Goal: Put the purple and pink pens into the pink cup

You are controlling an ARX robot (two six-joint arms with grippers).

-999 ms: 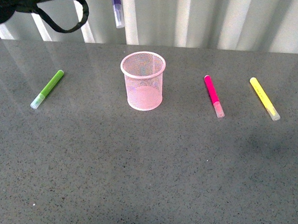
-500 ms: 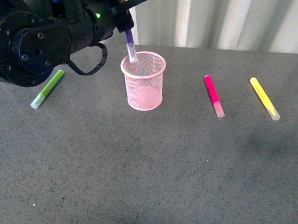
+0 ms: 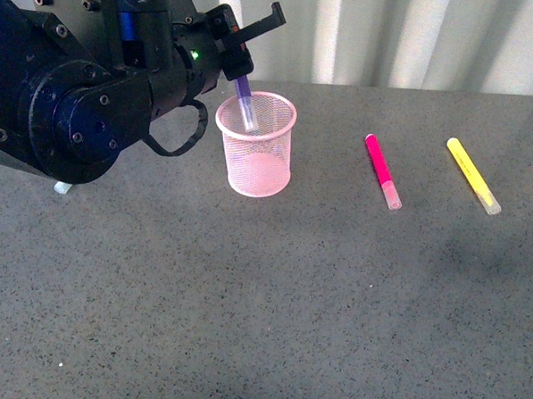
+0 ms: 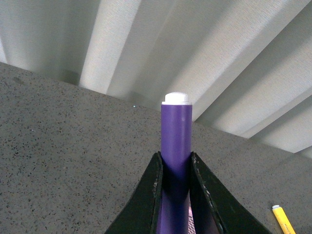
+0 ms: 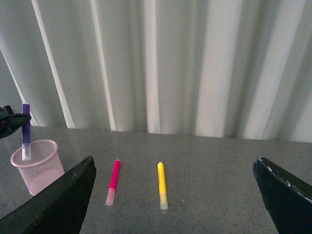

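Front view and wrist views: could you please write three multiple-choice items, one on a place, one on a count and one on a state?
1. Where is the pink pen?
A) in the pink cup
B) flat on the table, between the pink cup and the yellow pen
C) in a gripper

2. How many pens lie flat in the right wrist view?
A) two
B) three
C) four

3. The left gripper is:
A) open, empty
B) out of view
C) shut on the purple pen

Key:
1B, it lies apart from the pink cup.
2A, pink and yellow only.
3C, both fingers press the purple pen, its lower end inside the pink cup.
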